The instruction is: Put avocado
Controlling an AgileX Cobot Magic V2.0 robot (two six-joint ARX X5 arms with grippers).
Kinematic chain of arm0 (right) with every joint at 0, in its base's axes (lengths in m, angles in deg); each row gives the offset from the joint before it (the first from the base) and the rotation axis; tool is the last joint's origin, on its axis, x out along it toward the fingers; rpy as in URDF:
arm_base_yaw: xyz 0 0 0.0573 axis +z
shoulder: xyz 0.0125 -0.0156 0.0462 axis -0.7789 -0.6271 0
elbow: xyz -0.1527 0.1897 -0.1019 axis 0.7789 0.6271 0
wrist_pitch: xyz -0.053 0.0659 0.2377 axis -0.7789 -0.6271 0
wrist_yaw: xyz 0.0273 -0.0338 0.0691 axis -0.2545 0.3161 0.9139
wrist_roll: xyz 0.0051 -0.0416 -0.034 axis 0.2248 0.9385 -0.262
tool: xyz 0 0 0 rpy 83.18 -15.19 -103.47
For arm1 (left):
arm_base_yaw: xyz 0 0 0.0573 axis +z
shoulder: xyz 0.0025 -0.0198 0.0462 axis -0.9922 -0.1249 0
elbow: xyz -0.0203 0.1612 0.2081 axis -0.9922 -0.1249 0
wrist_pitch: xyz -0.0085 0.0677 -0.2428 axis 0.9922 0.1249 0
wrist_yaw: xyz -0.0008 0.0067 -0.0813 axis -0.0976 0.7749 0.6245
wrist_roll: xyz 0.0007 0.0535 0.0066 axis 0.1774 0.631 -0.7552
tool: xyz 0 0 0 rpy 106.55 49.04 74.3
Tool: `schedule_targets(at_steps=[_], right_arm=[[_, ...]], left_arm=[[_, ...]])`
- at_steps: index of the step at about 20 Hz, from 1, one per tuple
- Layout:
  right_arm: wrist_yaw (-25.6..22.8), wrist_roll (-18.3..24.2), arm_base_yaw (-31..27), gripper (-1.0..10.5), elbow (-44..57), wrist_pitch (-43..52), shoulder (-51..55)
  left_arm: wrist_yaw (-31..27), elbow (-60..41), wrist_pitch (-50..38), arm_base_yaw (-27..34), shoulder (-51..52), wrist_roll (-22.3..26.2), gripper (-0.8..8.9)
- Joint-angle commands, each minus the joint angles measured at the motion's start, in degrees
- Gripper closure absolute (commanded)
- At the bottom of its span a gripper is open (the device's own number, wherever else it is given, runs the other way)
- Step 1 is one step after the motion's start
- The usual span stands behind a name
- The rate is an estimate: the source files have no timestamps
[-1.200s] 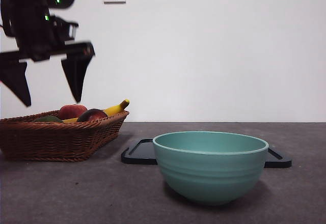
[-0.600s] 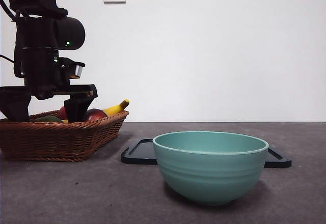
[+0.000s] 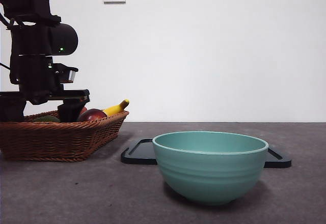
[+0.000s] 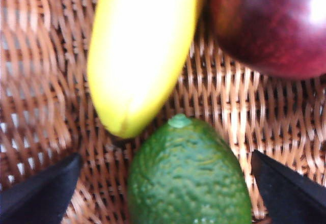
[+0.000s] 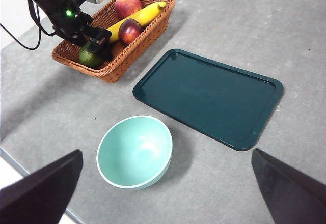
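Observation:
The avocado (image 4: pixel 188 175) is dull green with bumpy skin and lies on the wicker floor of the basket (image 3: pixel 56 137). My left gripper (image 4: pixel 165 158) is down inside the basket and open, one black jaw on each side of the avocado, apart from it. From the front, only the top of the avocado (image 3: pixel 47 118) peeks over the rim, between the jaws of the left gripper (image 3: pixel 41 113). From high up, the right wrist view shows the avocado (image 5: pixel 90 56) at the basket's near corner. My right gripper (image 5: pixel 167 152) hangs open and holds nothing.
A yellow banana (image 4: pixel 142 46) and a dark red fruit (image 4: pixel 270 25) lie close to the avocado; a red apple (image 5: pixel 127 2) sits at the basket's far end. A teal bowl (image 3: pixel 210 168) stands in front, with a dark tray (image 5: pixel 209 96) behind it.
The left arm has come down from above the basket until its open jaws are inside it, around the avocado. Bowl, tray and fruit have not moved.

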State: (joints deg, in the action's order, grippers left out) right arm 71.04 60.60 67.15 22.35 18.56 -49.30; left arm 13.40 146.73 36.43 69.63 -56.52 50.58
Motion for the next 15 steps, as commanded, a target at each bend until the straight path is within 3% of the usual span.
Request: schedule_targets(at_steps=[1,5,10,15], right_arm=[[0.13,0.02,0.22,3.2,-0.98,0.57,-0.15],[0.13,0.02,0.22,3.2,-0.98,0.57,-0.15],[0.11,0.02,0.22,3.2,-0.98,0.59,-0.15],[0.11,0.04,0.22,3.2,-0.98,0.59,-0.15]], left_arm=[[-0.11,1.11,0.07,0.11,-1.25,0.66,4.76],[2.45,1.16,-0.28,-0.07,-1.25,0.66,6.01],[3.04,6.05,6.93,-0.07,-0.07,0.42,6.00],[9.11,7.19,12.70,-2.84,6.49,0.28,6.00]])
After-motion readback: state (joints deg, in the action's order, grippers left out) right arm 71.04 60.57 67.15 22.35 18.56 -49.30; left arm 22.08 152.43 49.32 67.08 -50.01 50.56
